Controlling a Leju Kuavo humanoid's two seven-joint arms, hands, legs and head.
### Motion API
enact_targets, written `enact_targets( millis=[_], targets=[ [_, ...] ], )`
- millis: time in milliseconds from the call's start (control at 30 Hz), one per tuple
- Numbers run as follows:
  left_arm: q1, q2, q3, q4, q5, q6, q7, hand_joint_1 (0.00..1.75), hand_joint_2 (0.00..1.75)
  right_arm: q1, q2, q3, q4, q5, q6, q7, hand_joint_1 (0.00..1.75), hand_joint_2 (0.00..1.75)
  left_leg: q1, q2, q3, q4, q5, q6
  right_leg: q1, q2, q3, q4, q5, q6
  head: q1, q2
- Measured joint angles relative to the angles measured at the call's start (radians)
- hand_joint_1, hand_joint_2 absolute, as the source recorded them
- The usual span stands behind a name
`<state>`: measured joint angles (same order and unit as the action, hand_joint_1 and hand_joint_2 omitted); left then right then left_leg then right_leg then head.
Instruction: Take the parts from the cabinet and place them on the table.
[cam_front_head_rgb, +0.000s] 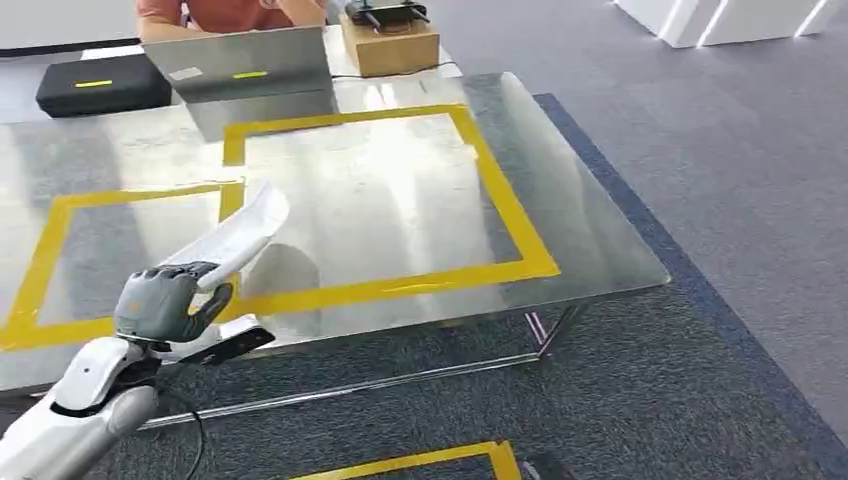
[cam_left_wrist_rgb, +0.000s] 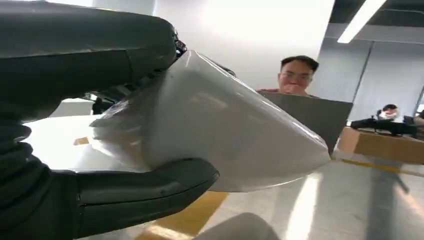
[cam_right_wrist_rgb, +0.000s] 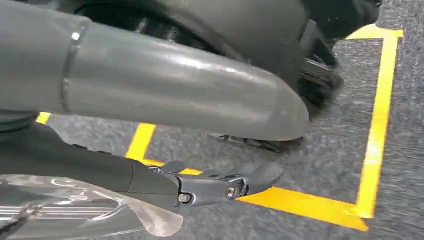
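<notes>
While left hand (cam_front_head_rgb: 165, 300) holds part (cam_front_head_rgb: 240, 232), table (cam_front_head_rgb: 600, 240) edge near

The near end of the white part (cam_front_head_rgb: 238, 237) is hidden inside the left hand (cam_front_head_rgb: 165, 300); the left wrist view blurs its surface. The left arm (cam_front_head_rgb: 70, 410) runs out at the near left corner of the head view. The tabletop (cam_front_head_rgb: 400, 200) is cut off at the left edge. At the far side, the person (cam_front_head_rgb: 230, 12) is cut off by the top edge above the shoulders and hidden lower down by the laptop (cam_front_head_rgb: 245, 65). The right hand (cam_right_wrist_rgb: 165, 90) is blurred; whether it grips the clear plastic (cam_right_wrist_rgb: 75, 210) beside it cannot be told.
</notes>
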<state>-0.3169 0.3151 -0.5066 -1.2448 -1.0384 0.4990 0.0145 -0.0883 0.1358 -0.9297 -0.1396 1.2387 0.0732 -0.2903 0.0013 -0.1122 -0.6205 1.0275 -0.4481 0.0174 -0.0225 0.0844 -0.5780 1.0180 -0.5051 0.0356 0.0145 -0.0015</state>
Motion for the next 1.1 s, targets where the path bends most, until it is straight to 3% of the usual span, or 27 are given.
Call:
enact_targets(
  millis=[67,100,133,167,200,233,267,300,333,367,433,467,533,567,633,800,1100],
  targets=[
    [0.004,0.001,0.0,0.0,0.0,0.0,0.0,1.75,1.75,0.002,0.0,0.0,0.0,0.0,0.0,0.001,0.0,0.0,0.006,-0.02,-0.002,-0.009,0.008,-0.013,0.008,-0.02,0.003,0.004,-0.001,-0.01,0.003,0.0],
    [0.006,0.002,0.0,0.0,0.0,0.0,0.0,1.75,1.75,0.001,-0.001,-0.001,0.0,0.0,0.0,0.001,0.0,0.0,0.006,-0.03,-0.002,-0.01,0.008,-0.019,0.006,-0.03,0.005,0.0,0.001,-0.016,0.003,0.0],
    [0.007,0.005,0.001,0.0,0.0,0.0,0.0,1.75,1.75,0.001,0.001,-0.001,0.0,0.0,-0.002,0.001,0.0,0.0,0.007,-0.025,-0.006,-0.006,0.001,-0.021,-0.004,-0.042,0.011,-0.008,0.006,-0.025,0.004,0.0],
    [0.005,0.006,0.002,0.0,0.0,0.0,0.0,1.75,1.75,-0.003,0.0,-0.001,-0.001,-0.001,-0.001,0.0,0.0,0.0,-0.001,0.037,-0.014,0.021,-0.018,-0.027,-0.001,-0.046,0.017,-0.012,0.005,-0.031,-0.006,0.0],
    [0.0,0.006,0.002,0.0,0.0,-0.002,0.0,1.75,1.75,-0.003,0.0,-0.001,-0.001,-0.001,0.001,-0.001,0.0,0.0,0.001,0.076,-0.042,0.085,-0.054,-0.034,0.001,-0.057,0.019,-0.013,0.003,-0.035,-0.014,0.0],
    [-0.001,0.004,0.001,0.0,0.0,-0.002,0.0,1.75,1.75,-0.002,0.0,-0.001,-0.001,-0.002,0.003,-0.001,0.0,0.0,0.003,0.095,-0.08,0.169,-0.091,-0.038,0.003,-0.066,0.022,-0.013,0.001,-0.038,-0.013,0.0],
    [0.002,0.002,0.0,0.0,0.0,-0.003,0.0,1.75,1.75,0.0,0.0,-0.001,-0.001,-0.003,0.004,0.0,0.0,0.0,0.006,0.101,-0.116,0.244,-0.119,-0.041,0.003,-0.076,0.023,-0.012,-0.001,-0.04,-0.014,0.0],
    [0.006,0.002,0.0,0.0,0.0,-0.004,0.0,1.75,1.75,0.003,0.0,-0.002,-0.001,-0.003,0.004,0.0,0.0,0.0,0.008,0.103,-0.141,0.293,-0.129,-0.044,0.003,-0.083,0.024,-0.012,-0.004,-0.04,-0.013,0.0],
    [0.008,0.002,0.0,0.0,0.0,-0.005,0.0,1.75,1.75,0.003,-0.001,-0.002,-0.001,-0.005,0.004,0.0,0.0,0.0,0.01,0.103,-0.141,0.29,-0.113,-0.045,0.003,-0.087,0.027,-0.012,-0.006,-0.04,-0.014,0.0],
    [0.009,0.002,0.0,0.0,0.0,-0.005,0.0,1.75,1.75,0.003,-0.001,-0.002,-0.001,-0.006,0.004,0.0,0.0,0.0,0.011,0.103,-0.12,0.249,-0.08,-0.044,0.003,-0.09,0.029,-0.012,-0.008,-0.038,-0.013,0.0],
    [0.008,0.002,0.001,0.0,0.0,-0.005,0.0,1.75,1.75,0.001,0.0,-0.002,-0.001,-0.006,0.006,0.0,0.0,0.0,0.009,0.105,-0.025,0.061,0.018,-0.035,0.003,-0.094,0.043,-0.012,-0.016,-0.032,-0.014,0.0],
    [0.006,0.002,0.002,0.0,0.0,-0.005,0.0,1.75,1.75,0.001,0.0,-0.002,-0.001,-0.006,0.006,0.0,0.0,0.0,0.006,0.111,0.003,0.011,0.013,-0.029,0.003,-0.096,0.046,-0.014,-0.019,-0.03,-0.013,0.0],
    [0.0,0.002,0.001,0.0,-0.002,-0.006,0.0,1.75,1.75,0.0,0.0,-0.002,-0.001,-0.006,0.008,-0.001,0.0,0.0,0.004,0.11,0.014,-0.016,0.006,-0.027,0.013,-0.097,0.038,-0.006,-0.024,-0.024,-0.012,0.0],
    [-0.001,0.001,0.001,0.0,-0.003,-0.006,0.0,1.75,1.75,0.0,-0.001,-0.002,-0.001,-0.006,0.009,-0.001,0.0,0.0,0.005,0.11,0.012,-0.015,0.004,-0.033,0.013,-0.098,0.039,-0.009,-0.024,-0.03,-0.011,0.0],
    [-0.001,0.001,0.001,0.0,-0.002,-0.006,0.0,1.75,1.75,-0.001,0.0,-0.002,-0.001,-0.006,0.01,-0.001,0.0,0.0,0.002,0.109,0.012,-0.015,0.002,-0.03,0.011,-0.1,0.044,-0.017,-0.023,-0.029,-0.012,0.0],
    [-0.003,0.0,0.0,0.0,-0.003,-0.006,0.0,1.75,1.75,-0.001,0.0,-0.002,-0.001,-0.006,0.011,-0.001,0.0,0.0,0.001,0.109,0.012,-0.014,-0.001,-0.021,0.01,-0.099,0.048,-0.027,-0.018,-0.019,-0.012,0.0],
    [-0.032,0.001,0.0,0.025,-0.024,-0.006,0.002,1.75,1.75,-0.004,0.0,-0.002,-0.001,-0.003,0.024,0.005,0.0,0.0,-0.001,0.109,0.012,-0.013,0.0,-0.017,0.009,-0.099,0.048,-0.029,-0.017,-0.012,-0.012,0.0]
  ],
)
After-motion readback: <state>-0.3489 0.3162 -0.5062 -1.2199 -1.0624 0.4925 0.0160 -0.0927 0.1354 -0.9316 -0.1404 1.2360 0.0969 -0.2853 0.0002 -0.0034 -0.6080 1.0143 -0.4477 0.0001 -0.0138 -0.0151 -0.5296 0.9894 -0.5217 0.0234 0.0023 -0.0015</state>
